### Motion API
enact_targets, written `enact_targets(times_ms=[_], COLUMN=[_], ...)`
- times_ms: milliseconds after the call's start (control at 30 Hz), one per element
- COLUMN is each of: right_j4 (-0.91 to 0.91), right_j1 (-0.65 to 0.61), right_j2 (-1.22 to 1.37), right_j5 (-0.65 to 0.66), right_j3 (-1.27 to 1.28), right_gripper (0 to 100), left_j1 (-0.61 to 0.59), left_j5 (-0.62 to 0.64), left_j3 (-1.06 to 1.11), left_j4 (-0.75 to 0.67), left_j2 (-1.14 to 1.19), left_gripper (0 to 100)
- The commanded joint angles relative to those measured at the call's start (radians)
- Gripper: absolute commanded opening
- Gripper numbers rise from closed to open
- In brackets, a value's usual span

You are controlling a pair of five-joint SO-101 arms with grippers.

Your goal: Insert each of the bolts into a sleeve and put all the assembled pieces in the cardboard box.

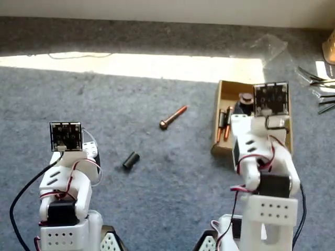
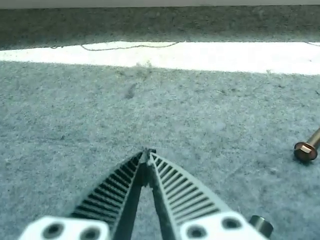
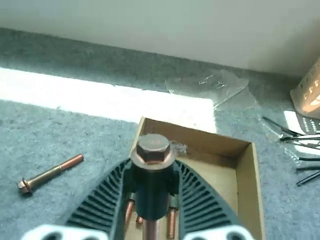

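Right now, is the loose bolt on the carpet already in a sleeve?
No, the bolt lies bare on the carpet, apart from the black sleeve.

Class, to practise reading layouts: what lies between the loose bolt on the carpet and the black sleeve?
Nothing: in the high view the grey carpet between the loose bolt and the black sleeve is bare.

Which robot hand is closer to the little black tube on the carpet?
Left. The left gripper is a short way from the black sleeve; the right gripper is farther off, over the cardboard box, holding a sleeved bolt.
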Motion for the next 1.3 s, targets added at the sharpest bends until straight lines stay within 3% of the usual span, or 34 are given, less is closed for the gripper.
enact_targets(times_ms=[0, 200, 700, 800, 1000, 1167, 1267], right_j4=[-0.002, -0.002, 0.002, 0.004, 0.013, 0.111, 0.147], right_j1=[0.036, 0.137, 0.186, 0.191, 0.197, 0.188, 0.166], right_j2=[0.194, 0.509, 1.202, 1.285, 1.382, 1.399, 1.399], right_j5=[0.014, 0.014, 0.015, 0.023, 0.173, 0.181, 0.181], right_j3=[-0.145, -0.325, -0.737, -0.791, -0.829, -0.835, -0.837], right_gripper=[0.5, 0.5, 0.5, 0.6, 0.6, 1.1, 6.7], left_j1=[0.016, 0.110, 0.111, 0.111, 0.110, 0.110, 0.110], left_j5=[-0.003, -0.008, -0.009, -0.009, -0.009, -0.009, -0.009], left_j3=[-0.005, -0.007, 0.039, 0.044, 0.070, 0.133, 0.147], left_j4=[0.012, 0.075, 0.069, 0.068, 0.018, -0.081, -0.103], left_j2=[-0.018, -0.018, -0.018, -0.018, -0.018, -0.018, -0.018], left_gripper=[1, 1, 1, 1, 1, 1, 1])
